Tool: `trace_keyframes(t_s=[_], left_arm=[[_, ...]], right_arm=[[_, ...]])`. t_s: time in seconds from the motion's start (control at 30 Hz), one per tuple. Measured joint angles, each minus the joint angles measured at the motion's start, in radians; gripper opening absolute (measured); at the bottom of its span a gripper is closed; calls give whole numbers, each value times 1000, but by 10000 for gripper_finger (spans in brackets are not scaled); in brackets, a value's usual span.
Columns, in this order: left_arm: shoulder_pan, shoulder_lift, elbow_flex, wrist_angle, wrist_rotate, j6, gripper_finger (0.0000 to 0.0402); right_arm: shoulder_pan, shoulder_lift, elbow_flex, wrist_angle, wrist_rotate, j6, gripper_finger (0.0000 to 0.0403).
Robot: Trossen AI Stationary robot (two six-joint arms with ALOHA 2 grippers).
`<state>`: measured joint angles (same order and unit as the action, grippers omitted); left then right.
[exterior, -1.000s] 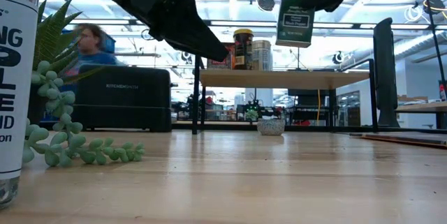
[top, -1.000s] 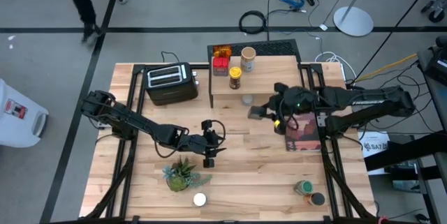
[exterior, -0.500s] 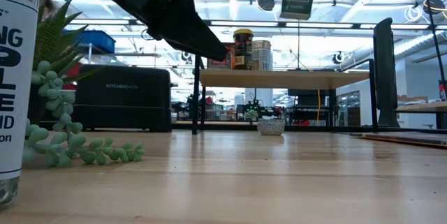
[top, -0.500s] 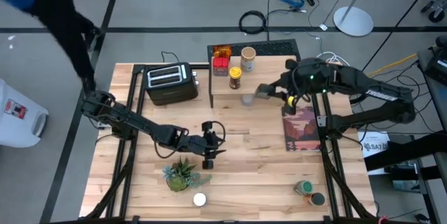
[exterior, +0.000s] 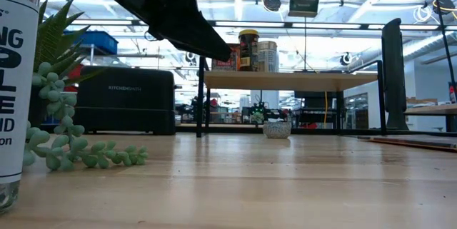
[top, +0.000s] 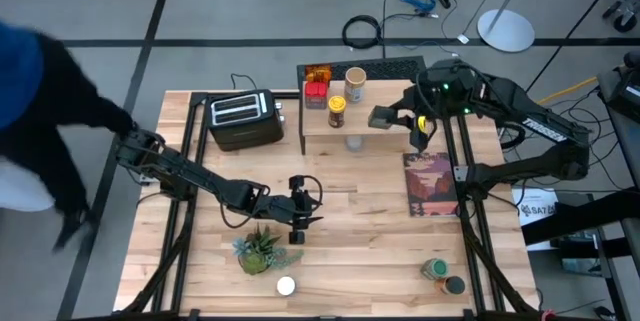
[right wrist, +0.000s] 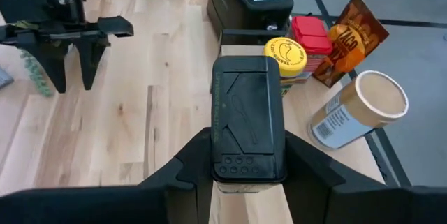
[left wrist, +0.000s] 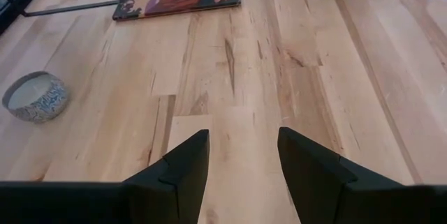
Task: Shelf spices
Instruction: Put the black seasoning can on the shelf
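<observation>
dark square tin [right wrist: 248,118]: clamped in right gripper [top: 383,118], above shelf [top: 385,111] | nearby: yellow-lidded jar [right wrist: 285,55], red tin [right wrist: 311,33] | left gripper [left wrist: 241,161]: fingers apart, empty, mid-table | risk: tin could topple neighbours if lowered off-line

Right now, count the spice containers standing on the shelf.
4, all at the left end of the shelf: orange pouch, red tin, yellow-lidded jar, tan-lidded jar. The right gripper holds a dark tin above it. None seems hidden.
</observation>
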<state>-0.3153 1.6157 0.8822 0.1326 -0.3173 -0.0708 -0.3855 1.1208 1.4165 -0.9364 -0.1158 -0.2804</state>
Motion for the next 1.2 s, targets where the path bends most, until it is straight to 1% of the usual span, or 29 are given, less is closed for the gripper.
trace_keyframes(t_s=[0.3, 0.57, 0.87, 1.13, 1.2], left_arm=[[-2, 0, 0, -4, 0, 0, 181], [-1, 0, 0, -9, 3, 0, 181], [-1, 0, 0, -10, 5, 1, 181], [2, 0, 0, -8, 5, 32, 181], [3, 0, 0, -8, 5, 34, 181]], right_arm=[[-145, 82, 69, -12, -122, -104, 119], [-279, 160, 150, -58, -231, -195, 119], [-435, 262, 247, -155, -331, -307, 120], [-557, 350, 258, -181, -411, -398, 121], [-578, 374, 258, -190, -415, -424, 120]])
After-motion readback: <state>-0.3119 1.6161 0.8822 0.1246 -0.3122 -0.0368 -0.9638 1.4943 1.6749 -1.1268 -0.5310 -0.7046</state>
